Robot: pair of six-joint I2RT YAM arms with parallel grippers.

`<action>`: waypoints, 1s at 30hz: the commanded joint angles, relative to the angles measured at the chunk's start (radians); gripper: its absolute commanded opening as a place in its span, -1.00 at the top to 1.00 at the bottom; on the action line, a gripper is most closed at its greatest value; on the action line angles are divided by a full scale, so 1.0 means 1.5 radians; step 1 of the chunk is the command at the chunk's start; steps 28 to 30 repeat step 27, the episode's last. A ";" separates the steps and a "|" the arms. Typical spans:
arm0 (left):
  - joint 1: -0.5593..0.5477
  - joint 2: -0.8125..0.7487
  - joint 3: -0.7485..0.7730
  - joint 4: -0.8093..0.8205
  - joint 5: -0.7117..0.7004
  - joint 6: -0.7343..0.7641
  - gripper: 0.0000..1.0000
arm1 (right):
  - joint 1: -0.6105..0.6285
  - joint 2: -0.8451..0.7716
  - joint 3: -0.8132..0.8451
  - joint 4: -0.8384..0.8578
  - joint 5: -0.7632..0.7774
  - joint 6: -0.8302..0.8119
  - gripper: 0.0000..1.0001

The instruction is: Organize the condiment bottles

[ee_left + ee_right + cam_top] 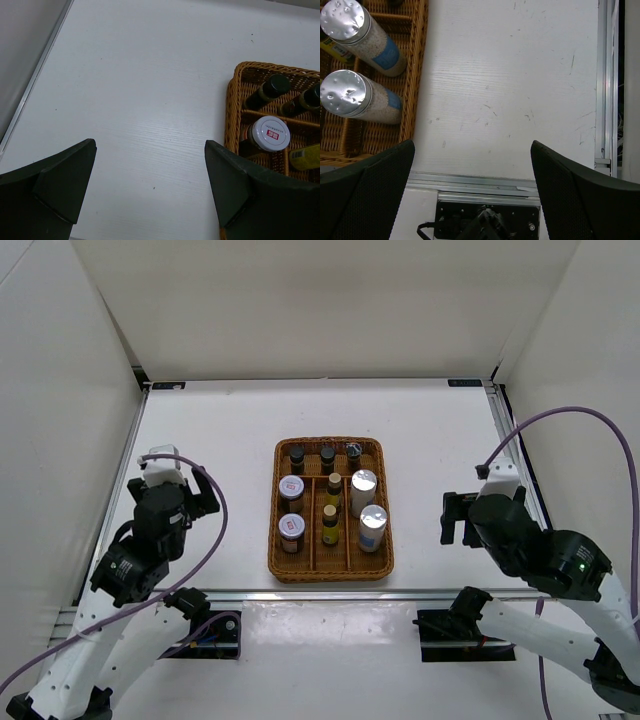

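All the condiment bottles stand inside the wicker basket [273, 540] in mid-table. Three dark black-capped jars [327, 454] fill its back row. In the left column are two white-lidded red-labelled jars [291, 489]. Two slim amber bottles [333, 486] occupy the middle and two silvery cylinders [363, 483] the right. My left gripper [203, 493] hovers open left of the basket, nothing between its fingers [65, 180]. My right gripper [455, 518] hangs open to the basket's right. The left wrist view shows a white-lidded jar [270, 134]; the right wrist view shows both cylinders [346, 92].
White walls enclose the table on three sides. A metal rail [330, 593] runs along the near edge, with the arm bases just below it. Bare white tabletop lies between each gripper and the basket rim [420, 75].
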State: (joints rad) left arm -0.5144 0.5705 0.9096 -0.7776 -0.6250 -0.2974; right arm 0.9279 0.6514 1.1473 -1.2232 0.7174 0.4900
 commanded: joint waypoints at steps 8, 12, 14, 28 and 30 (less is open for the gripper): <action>-0.002 -0.008 0.006 0.009 -0.016 -0.006 -1.00 | 0.002 -0.011 -0.005 0.020 0.008 0.001 -1.00; -0.002 -0.014 -0.007 0.025 -0.025 -0.012 -1.00 | 0.002 -0.005 -0.005 0.020 0.008 0.001 -1.00; -0.002 -0.021 -0.025 0.049 -0.019 0.003 -1.00 | 0.002 -0.005 -0.011 0.020 0.008 0.001 -1.00; -0.002 -0.020 -0.080 0.077 -0.057 0.046 -1.00 | 0.002 0.037 -0.011 0.026 0.001 -0.006 -1.00; -0.002 -0.020 -0.080 0.077 -0.057 0.046 -1.00 | 0.002 0.037 -0.011 0.026 0.001 -0.006 -1.00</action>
